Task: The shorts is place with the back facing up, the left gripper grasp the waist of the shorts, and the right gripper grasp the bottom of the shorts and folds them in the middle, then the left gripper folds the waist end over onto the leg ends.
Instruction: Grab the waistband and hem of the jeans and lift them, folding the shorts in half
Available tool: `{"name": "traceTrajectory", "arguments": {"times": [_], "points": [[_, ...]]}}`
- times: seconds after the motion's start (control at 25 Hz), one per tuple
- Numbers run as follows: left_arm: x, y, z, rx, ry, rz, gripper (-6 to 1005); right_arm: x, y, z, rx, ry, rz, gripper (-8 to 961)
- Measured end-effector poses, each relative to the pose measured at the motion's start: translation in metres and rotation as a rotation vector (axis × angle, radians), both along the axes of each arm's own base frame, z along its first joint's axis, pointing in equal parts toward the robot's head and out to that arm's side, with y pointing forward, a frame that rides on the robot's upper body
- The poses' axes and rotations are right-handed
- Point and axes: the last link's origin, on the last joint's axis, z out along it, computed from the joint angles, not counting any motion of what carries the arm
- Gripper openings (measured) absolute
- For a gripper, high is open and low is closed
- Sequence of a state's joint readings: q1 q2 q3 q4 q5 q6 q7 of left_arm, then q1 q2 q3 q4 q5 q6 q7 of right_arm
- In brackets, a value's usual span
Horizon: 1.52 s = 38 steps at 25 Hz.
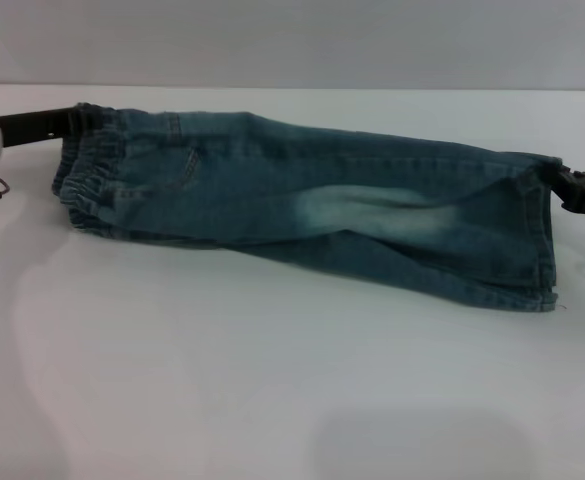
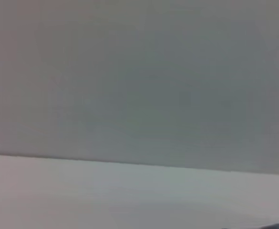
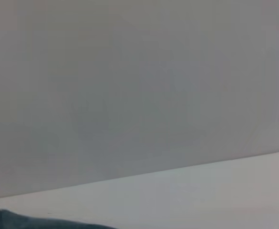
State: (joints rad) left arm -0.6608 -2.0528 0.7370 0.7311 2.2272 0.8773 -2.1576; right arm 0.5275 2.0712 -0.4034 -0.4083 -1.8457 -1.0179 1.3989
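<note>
Head view, item one: the shorts (image 1: 312, 215), blue-green faded denim, lie as a long band across the middle of the frame on the white table (image 1: 272, 400), already doubled lengthwise, with a pale worn patch near the centre. Item two: the waist of the shorts (image 1: 87, 185), a gathered, ruffled elastic band at the left end of the band. Item three: the leg ends (image 1: 542, 240), straight stitched hems at the right end, slightly raised at their upper corner. Item four: the left gripper (image 1: 67, 125), black, reaching in from the upper left edge beside its green-lit silver cuff, touching the upper corner of the waist; we judge it clamped on that corner, though the fingertips are buried in cloth. Item five: the right gripper (image 1: 562, 180), black, at the right edge of the frame, meeting the upper corner of the hems; we judge it pinched on the hem there. Left wrist and right wrist views show mostly wall and table, with a sliver of denim (image 3: 15, 220) at the lower left of the right wrist view. Handling notes, as our judgement: the cloth is soft and limp yet fairly heavy for fabric, so it should sag between two holds; doubled layers may slide apart. We rate the thick elastic waist the securest hold, pinched through both layers at a corner, for carrying over onto the hems.
</note>
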Motion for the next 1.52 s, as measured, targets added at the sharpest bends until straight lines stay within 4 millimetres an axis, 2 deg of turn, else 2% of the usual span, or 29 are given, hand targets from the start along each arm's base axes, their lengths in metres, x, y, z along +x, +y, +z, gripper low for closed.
{"name": "traceTrajectory", "arguments": {"times": [0.2, 0.44, 0.56, 0.76, 1.0, 1.2, 1.44, 1.52], "points": [[0.004, -0.001, -0.006, -0.035, 0.028, -0.022, 49, 0.0, 0.001, -0.001, -0.004, -0.004, -0.005, 0], [0.005, -0.004, -0.008, -0.059, 0.014, -0.029, 49, 0.006, -0.002, -0.003, -0.002, -0.01, -0.038, 153], [0.007, -0.006, -0.002, -0.058, 0.018, -0.045, 123, 0.01, -0.004, -0.003, 0.009, -0.019, -0.044, 357], [0.009, -0.007, 0.013, -0.006, 0.006, -0.069, 246, 0.018, -0.016, 0.002, 0.055, 0.001, -0.047, 592], [0.013, -0.007, 0.021, 0.047, -0.034, -0.108, 443, 0.024, -0.03, 0.014, 0.08, -0.025, 0.003, 594], [0.006, -0.023, 0.021, 0.063, -0.125, -0.15, 684, 0.026, -0.028, 0.032, 0.116, -0.1, 0.041, 596], [-0.013, -0.052, 0.019, 0.077, -0.128, -0.248, 829, 0.027, -0.028, 0.053, 0.16, -0.15, 0.069, 595], [-0.022, -0.059, 0.018, 0.079, -0.104, -0.253, 828, 0.026, -0.03, 0.057, 0.179, -0.136, 0.075, 594]]}}
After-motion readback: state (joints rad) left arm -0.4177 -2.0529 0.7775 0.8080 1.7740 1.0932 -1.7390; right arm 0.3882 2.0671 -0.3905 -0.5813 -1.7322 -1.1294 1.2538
